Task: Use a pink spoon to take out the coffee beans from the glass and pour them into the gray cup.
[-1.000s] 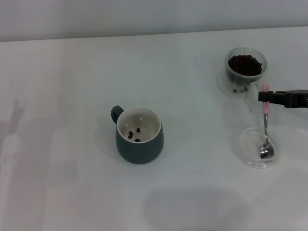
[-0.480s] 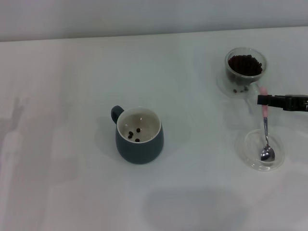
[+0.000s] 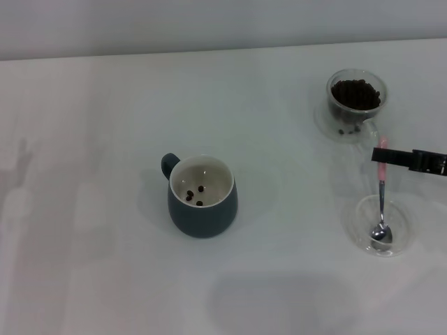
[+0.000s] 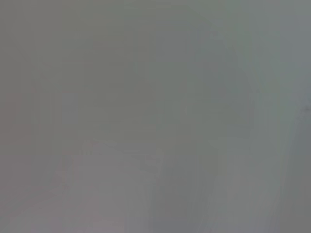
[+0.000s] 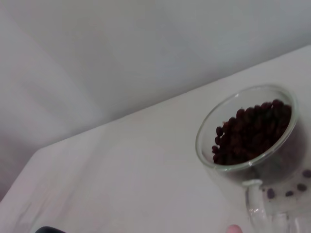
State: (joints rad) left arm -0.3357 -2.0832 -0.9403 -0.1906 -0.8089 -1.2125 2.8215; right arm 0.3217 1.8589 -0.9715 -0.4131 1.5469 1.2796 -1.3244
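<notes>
The white surface (image 3: 105, 265) fills the head view, and no brand, label or writing can be read on anything there. Largest of the things on it is the gray cup (image 3: 202, 208), a rounded blue-gray mug standing upright near the middle, handle at its far left, with four coffee beans lying on its white inside. At the far right stands the glass (image 3: 357, 101), its clear walls filled with a heap of coffee beans (image 3: 356, 93), its side handle turned toward the robot and a few loose beans at its foot. Nearer the robot on the same side is a shallow clear glass dish (image 3: 363, 241), well apart from the mug.

The pink spoon (image 3: 381, 202) hangs nearly upright, its silver bowl down inside the dish; whether it touches the glass bottom cannot be told. The right end effector (image 3: 381, 153) reaches in from the right edge as a dark bar and is pinched on the pale pink handle near its top.

The right wrist view shows what the head view cannot: the glass (image 5: 252, 145) from close by, its beans (image 5: 252, 133) heaped against the wall, its handle and stray beans beneath, and the pink handle tip (image 5: 234, 228) at the edge. The left wrist view shows only a plain grey blur, and the left end effector appears in no view.
</notes>
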